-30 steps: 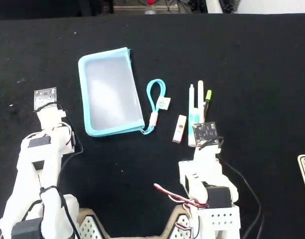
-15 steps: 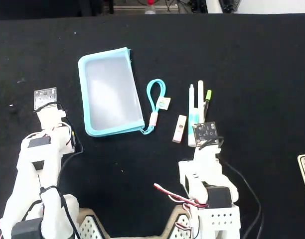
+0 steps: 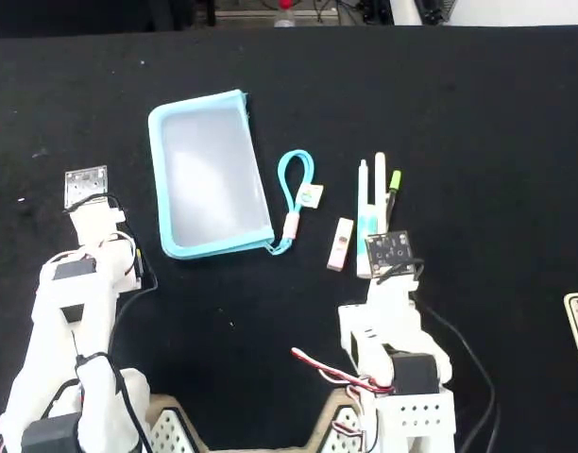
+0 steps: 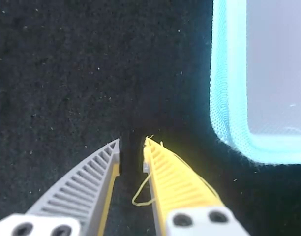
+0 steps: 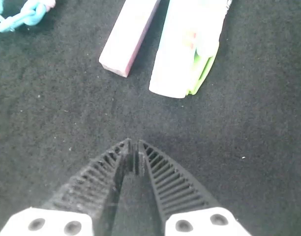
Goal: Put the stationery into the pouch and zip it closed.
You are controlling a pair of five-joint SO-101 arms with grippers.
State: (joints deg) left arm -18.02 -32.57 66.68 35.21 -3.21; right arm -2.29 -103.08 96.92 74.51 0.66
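Nearest to us the two white arms stand side by side on the black cloth table (image 3: 478,123). The right gripper (image 5: 135,143) has its dark jaws pressed together and holds nothing; it hangs just near of the stationery. The left gripper (image 4: 132,145), one jaw grey and one yellow, is almost closed with only a thin slit, also empty, to the left of the near left corner of the pouch. A little farther lies a small pink flat bar (image 3: 340,243), and just right of it a bundle of white pens (image 3: 366,212) with a green-tipped marker (image 3: 394,182), lying close side by side. To the left of these is the light blue wrist strap loop (image 3: 296,175), and farther left the flat translucent pouch with light blue edging (image 3: 209,175), with nothing inside. We cannot tell if its zip is open. We judge that the pens, being so close, may be taken two at once or rolled apart, and that the flat pouch may slide if nobody holds its mouth.
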